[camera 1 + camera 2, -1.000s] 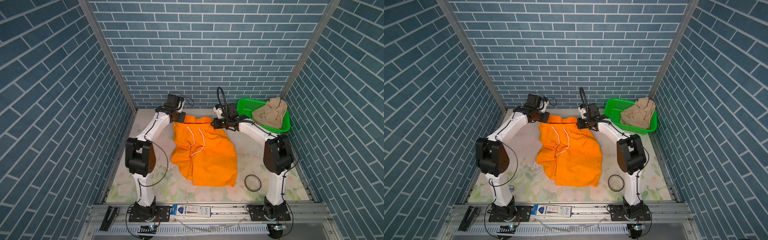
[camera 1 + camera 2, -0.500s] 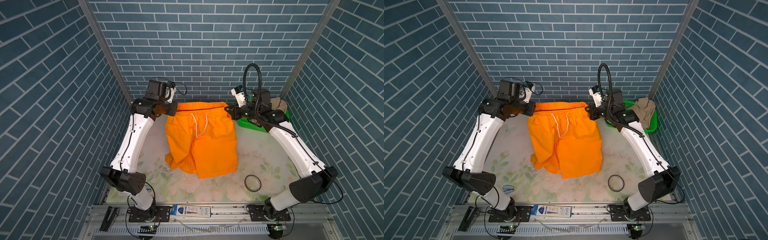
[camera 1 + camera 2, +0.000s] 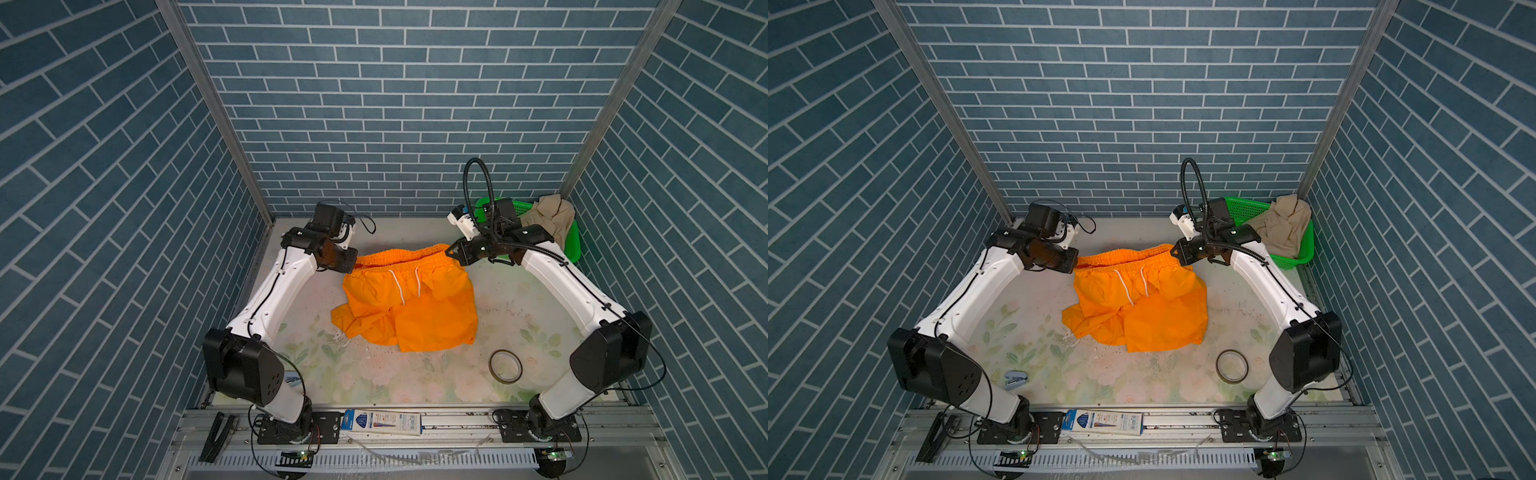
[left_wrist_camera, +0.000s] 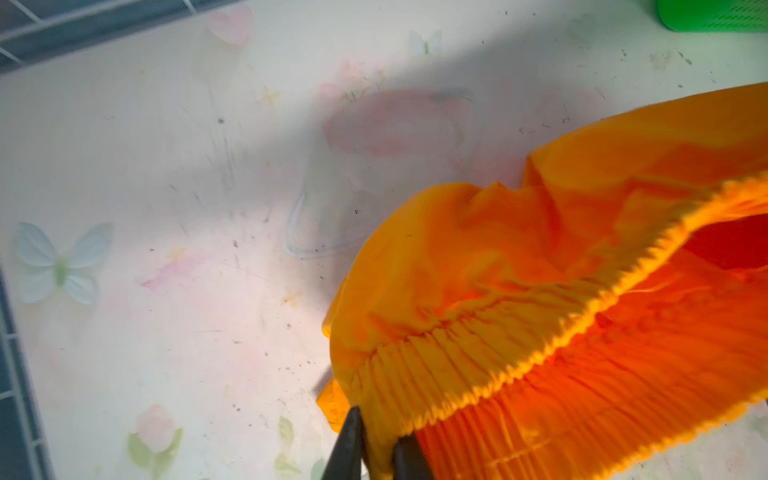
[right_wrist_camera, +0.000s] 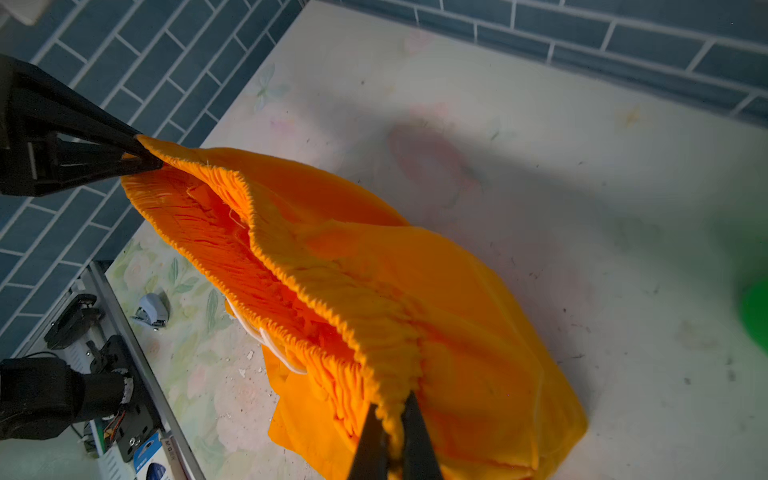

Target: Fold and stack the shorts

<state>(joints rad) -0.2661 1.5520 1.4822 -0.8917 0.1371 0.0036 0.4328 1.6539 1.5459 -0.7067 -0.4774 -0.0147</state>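
Note:
The orange shorts (image 3: 411,299) (image 3: 1142,307) hang by their waistband between my two grippers, white drawstring facing up, legs lying rumpled on the table. My left gripper (image 3: 353,259) (image 3: 1074,262) (image 4: 380,436) is shut on one end of the gathered waistband (image 4: 540,332). My right gripper (image 3: 451,252) (image 3: 1173,251) (image 5: 392,419) is shut on the other end. In the right wrist view the orange shorts (image 5: 415,291) stretch across to the left gripper (image 5: 141,153). The beige shorts (image 3: 550,214) (image 3: 1285,224) lie heaped in the green basket (image 3: 572,243) (image 3: 1246,205) at the back right.
A tape ring (image 3: 505,365) (image 3: 1231,365) lies on the floral table near the right arm's base. A small grey-blue stapler (image 3: 1016,378) (image 5: 151,307) sits by the left arm's base. A flat box (image 3: 380,420) rests on the front rail. Brick walls close in on three sides.
Both arms first raised the orange shorts by the waistband so they hung flat. They have since come down, and the legs now lie bunched on the table.

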